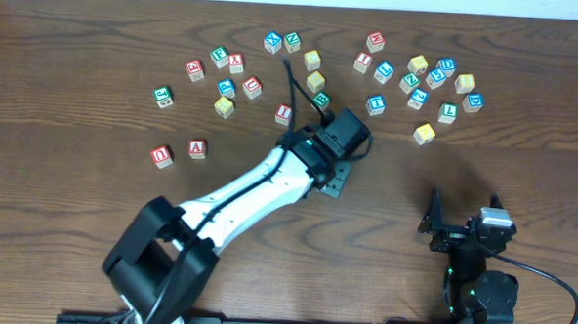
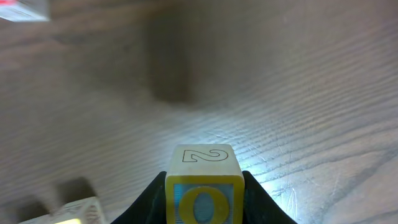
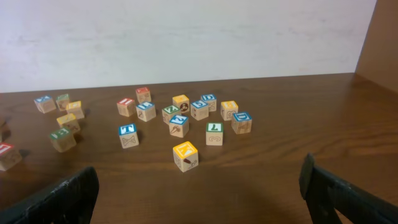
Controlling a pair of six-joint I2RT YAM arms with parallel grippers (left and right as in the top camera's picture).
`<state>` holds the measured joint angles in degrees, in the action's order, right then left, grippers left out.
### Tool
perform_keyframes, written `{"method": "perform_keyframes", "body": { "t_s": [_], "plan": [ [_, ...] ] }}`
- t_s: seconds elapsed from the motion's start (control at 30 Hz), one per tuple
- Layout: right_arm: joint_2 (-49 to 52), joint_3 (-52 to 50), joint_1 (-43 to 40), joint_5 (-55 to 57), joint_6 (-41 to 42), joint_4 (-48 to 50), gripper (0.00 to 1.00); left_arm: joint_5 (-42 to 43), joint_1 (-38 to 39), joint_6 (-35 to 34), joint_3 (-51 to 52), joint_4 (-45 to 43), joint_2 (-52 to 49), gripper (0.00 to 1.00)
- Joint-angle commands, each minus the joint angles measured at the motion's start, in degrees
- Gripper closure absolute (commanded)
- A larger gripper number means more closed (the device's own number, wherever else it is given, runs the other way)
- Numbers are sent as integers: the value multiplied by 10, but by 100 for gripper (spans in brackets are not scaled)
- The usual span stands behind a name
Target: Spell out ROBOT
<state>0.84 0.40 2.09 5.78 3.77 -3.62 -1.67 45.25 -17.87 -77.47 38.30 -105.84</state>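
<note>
In the left wrist view my left gripper (image 2: 204, 205) is shut on a wooden cube (image 2: 204, 186) that has a yellow O on a blue face and a 2 on top. It hangs just above the bare table. From overhead the left gripper (image 1: 347, 137) sits mid-table and hides that cube. Other letter cubes lie scattered across the far half, among them a blue T cube (image 3: 127, 135), a yellow cube (image 3: 185, 155) and a green cube (image 1: 320, 100). My right gripper (image 3: 199, 190) stands open near the front right, holding nothing.
Red U (image 1: 162, 155) and red A (image 1: 197, 148) cubes lie apart at the left. A blurred pale cube (image 2: 74, 211) sits close to the left gripper's left side. Bare wood (image 1: 415, 187) lies between the cube scatter and the right arm (image 1: 480, 258).
</note>
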Motion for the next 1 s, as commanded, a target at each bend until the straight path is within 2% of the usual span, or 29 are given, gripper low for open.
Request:
{"method": "perform_keyframes", "body": {
  "t_s": [0.0,0.2,0.5,0.97],
  "plan": [
    [-5,-1,-5,-2,-7,-2,1,-5,4,-12,7,-3,-17,92],
    [-5,-1,-5,-2,-7,-2,1,-6,4,-31,18,-24,-25,92],
    [-5,-1,-5,-2,-7,-2,1,-8,4,-63,89,-88,-25,92],
    [-5,-1,-5,-2,-7,-2,1,-25,4,-103,99,-88,-25,92]
  ]
}}
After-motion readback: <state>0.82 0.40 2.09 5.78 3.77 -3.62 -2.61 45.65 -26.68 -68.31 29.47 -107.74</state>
